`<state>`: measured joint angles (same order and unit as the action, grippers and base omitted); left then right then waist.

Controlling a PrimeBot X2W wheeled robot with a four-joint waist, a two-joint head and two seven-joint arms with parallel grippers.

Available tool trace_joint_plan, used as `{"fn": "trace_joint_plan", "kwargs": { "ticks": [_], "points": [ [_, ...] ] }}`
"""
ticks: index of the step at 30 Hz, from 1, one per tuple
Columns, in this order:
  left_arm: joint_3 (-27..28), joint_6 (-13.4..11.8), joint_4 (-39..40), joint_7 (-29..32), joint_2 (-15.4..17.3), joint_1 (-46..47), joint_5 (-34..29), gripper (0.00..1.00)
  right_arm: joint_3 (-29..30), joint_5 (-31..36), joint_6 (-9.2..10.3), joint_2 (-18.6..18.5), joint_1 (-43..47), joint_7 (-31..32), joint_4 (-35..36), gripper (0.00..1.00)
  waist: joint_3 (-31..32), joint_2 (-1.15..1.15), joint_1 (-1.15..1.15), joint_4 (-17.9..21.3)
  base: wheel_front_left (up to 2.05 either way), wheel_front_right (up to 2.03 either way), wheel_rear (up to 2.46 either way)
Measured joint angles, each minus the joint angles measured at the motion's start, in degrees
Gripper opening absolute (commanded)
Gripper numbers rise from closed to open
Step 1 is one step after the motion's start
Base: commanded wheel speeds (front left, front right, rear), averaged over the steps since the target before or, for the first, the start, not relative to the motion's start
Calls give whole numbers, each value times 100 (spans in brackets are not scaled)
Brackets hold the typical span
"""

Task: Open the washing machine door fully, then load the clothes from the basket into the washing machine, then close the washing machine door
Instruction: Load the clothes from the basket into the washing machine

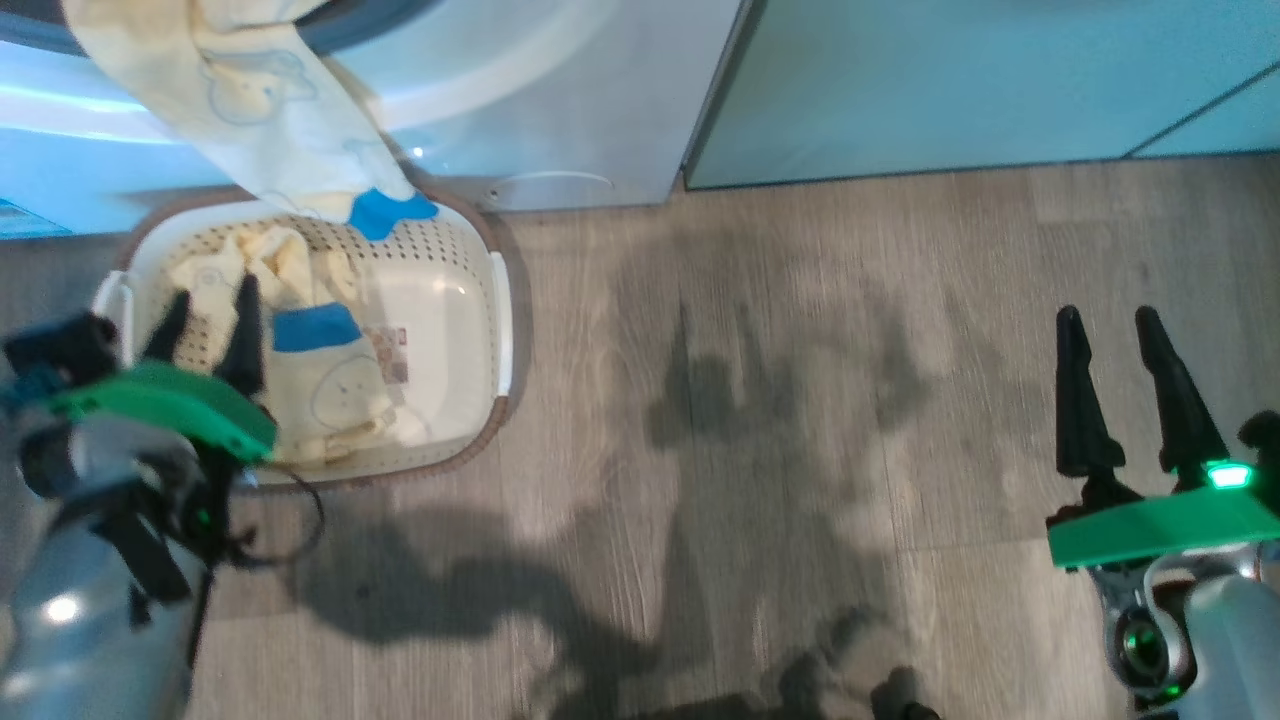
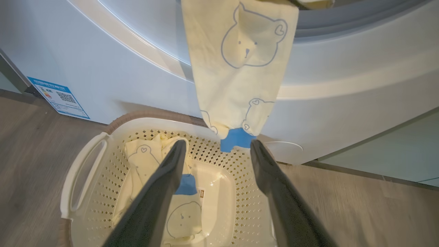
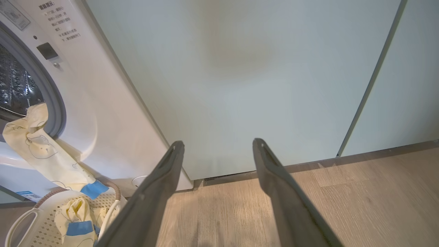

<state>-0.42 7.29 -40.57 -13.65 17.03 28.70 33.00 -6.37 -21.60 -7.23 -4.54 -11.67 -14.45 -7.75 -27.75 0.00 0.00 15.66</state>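
Note:
The cream basket (image 1: pixel 470 300) (image 2: pixel 219 209) (image 3: pixel 44 223) stands on the floor against the white washing machine (image 1: pixel 560 110) (image 2: pixel 343 89) (image 3: pixel 103 103). A pale yellow bear-print garment (image 1: pixel 320 370) (image 2: pixel 185 216) with a blue patch lies in it. A second garment (image 1: pixel 270 120) (image 2: pixel 240 68) (image 3: pixel 44 154) hangs from the drum opening, its blue end over the basket's rim. My left gripper (image 1: pixel 208 322) (image 2: pixel 217 151) hovers open above the basket's left side, holding nothing. Far to the right, my right gripper (image 1: pixel 1108 328) (image 3: pixel 219 144) is open over bare floor. The door is out of view.
Pale green cabinet doors (image 1: pixel 1000 80) (image 3: pixel 257 79) stand right of the washer. Grey wood floor (image 1: pixel 800 450) spreads between the basket and my right arm. A blue sticker (image 2: pixel 58 97) marks the washer's lower corner.

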Motion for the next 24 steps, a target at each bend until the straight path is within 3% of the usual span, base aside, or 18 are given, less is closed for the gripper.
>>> {"fn": "trace_joint_plan", "kwargs": {
  "ticks": [9, 15, 24],
  "points": [
    [-784, 13, -643, 515, 475, 1073, 925, 100, -124, 0, 0, -11, -310, 0, 37, 100, -543, 0, 1, 191, 0, 0, 0],
    [-1295, 13, -866, 505, 850, 1606, 1310, 100, -122, 0, 0, -14, -444, -1, 91, 100, -915, 0, 1, 309, 0, 0, 0],
    [-1961, 14, -1077, 314, 1028, 2388, 1592, 100, -125, 1, 0, -16, -662, 0, 129, 100, -1395, 0, 1, 331, 0, 0, 0]
  ]
}}
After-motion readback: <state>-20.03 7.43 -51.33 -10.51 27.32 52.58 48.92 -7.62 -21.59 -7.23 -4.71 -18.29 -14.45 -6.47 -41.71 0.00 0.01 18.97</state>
